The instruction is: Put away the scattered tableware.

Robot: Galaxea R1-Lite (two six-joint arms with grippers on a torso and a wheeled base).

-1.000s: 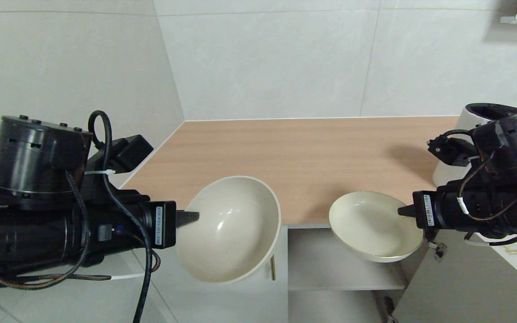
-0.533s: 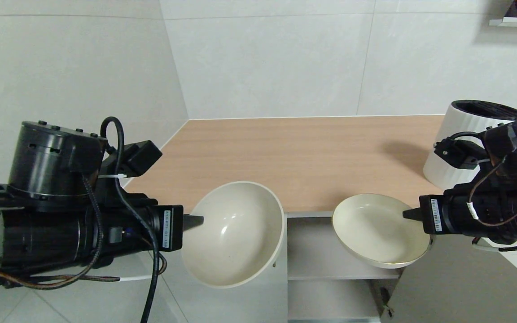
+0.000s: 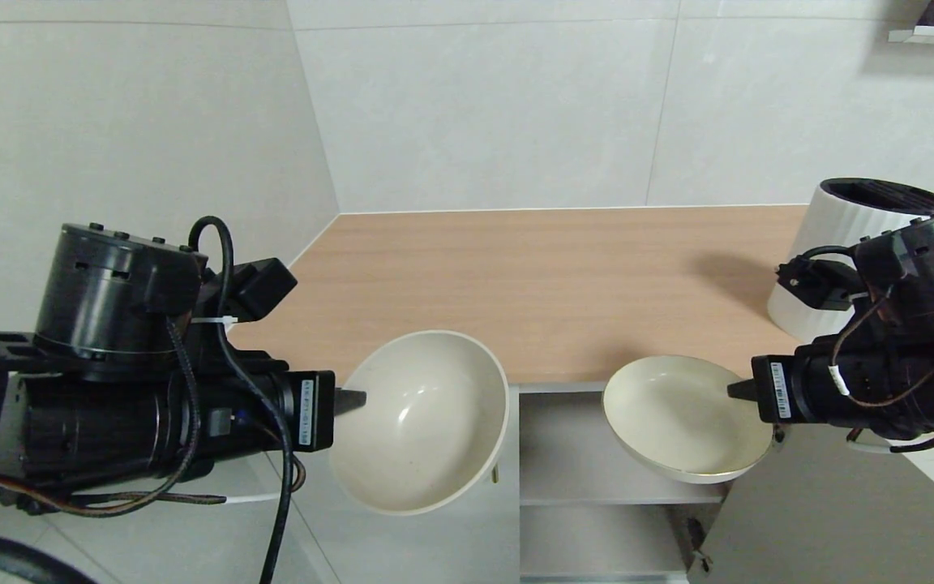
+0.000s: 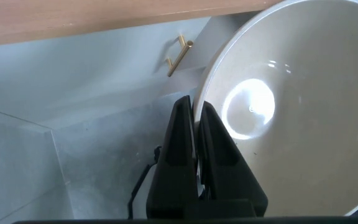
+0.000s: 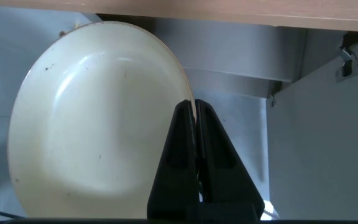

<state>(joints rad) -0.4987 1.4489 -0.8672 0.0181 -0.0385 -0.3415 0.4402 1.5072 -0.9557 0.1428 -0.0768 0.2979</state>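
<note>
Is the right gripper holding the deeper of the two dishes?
No, the right gripper pinches the shallow plate by its rim, while the left gripper holds the deeper bowl.

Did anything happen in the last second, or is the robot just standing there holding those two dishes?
Very little. The whole head view shifted, so the camera moved, not the counter. Against the counter's front edge, the bowl and the plate sit slightly lower than before. Nothing was picked up or released: the left gripper stays shut on the bowl's rim, the right gripper on the plate's rim.
</note>
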